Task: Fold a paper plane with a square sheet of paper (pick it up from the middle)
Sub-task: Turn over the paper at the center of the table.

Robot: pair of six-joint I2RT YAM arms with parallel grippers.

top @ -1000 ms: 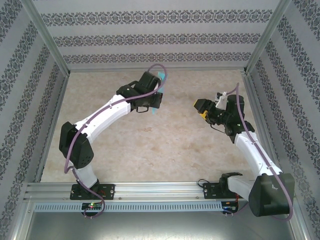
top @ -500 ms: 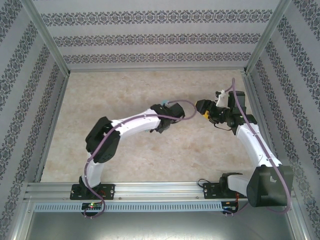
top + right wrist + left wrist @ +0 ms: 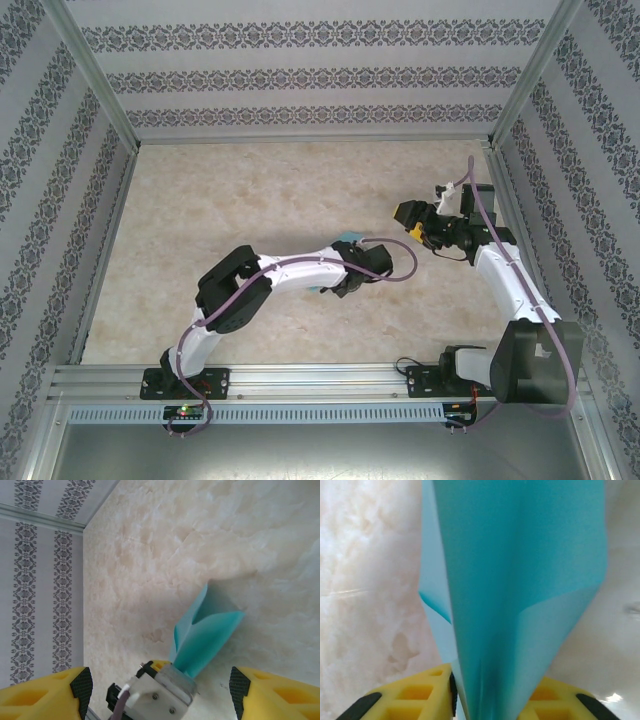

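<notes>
Marbled bench: left arm swinging paper plane from far side toward near side, down close to the bench; left jaws flanking it, grip unclear; right jaws gaping, empty.

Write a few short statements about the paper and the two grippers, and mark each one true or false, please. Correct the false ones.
1. The paper sits between the yellow fingers of the left gripper. True.
2. The right gripper holds the paper. False: its jaws stand wide apart with nothing between them, and the paper is at the left gripper.
3. The paper lies flat and unfolded on the table. False: it is folded and sticks out from the left gripper.
4. The paper is a plain light blue-green. True.
</notes>
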